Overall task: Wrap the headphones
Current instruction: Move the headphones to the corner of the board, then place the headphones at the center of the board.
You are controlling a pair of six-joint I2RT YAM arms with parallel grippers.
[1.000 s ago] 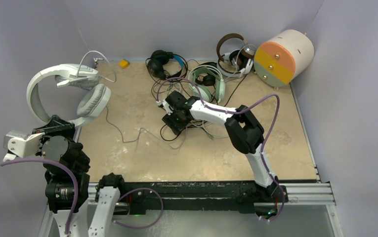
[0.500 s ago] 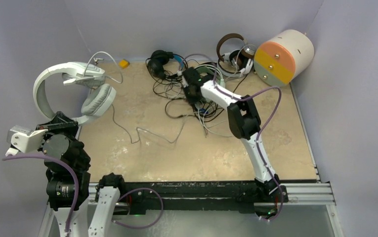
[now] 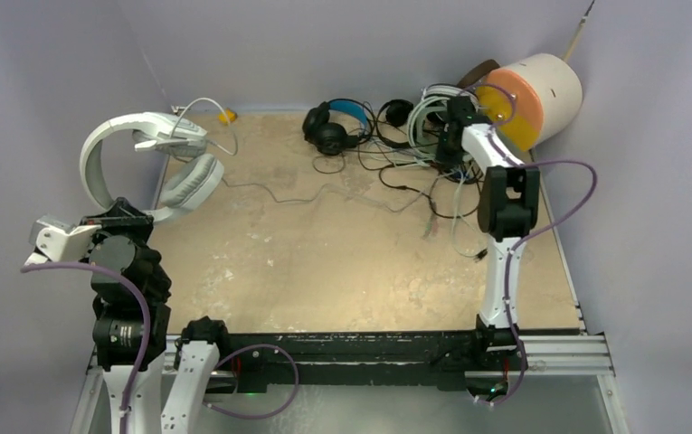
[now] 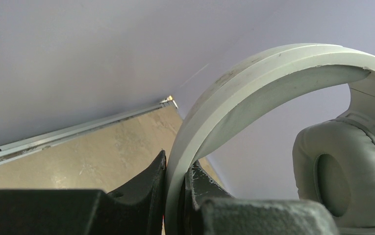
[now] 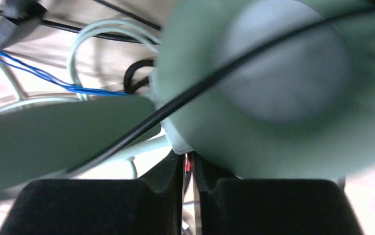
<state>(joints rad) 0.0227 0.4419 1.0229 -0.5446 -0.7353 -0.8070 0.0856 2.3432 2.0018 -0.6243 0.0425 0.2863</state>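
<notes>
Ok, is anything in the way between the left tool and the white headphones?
Nothing visible. The left tool is shut straight on the white headphones, with their band pinched between its jaws and nothing else in the gap.

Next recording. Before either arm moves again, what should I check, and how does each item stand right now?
1. Grip of the left gripper on the white headset: ok, clamped on its headband.
2. Closure of the right gripper: ok, fingers nearly together. What it pinches: cannot tell, as the mint-green headset crowds the view.
3. White headset's cable lifted off the table: not ok, it trails across.
4. That cable free of the cable tangle: cannot tell.
5. Right gripper clear of the cream cylinder: cannot tell, very close.
</notes>
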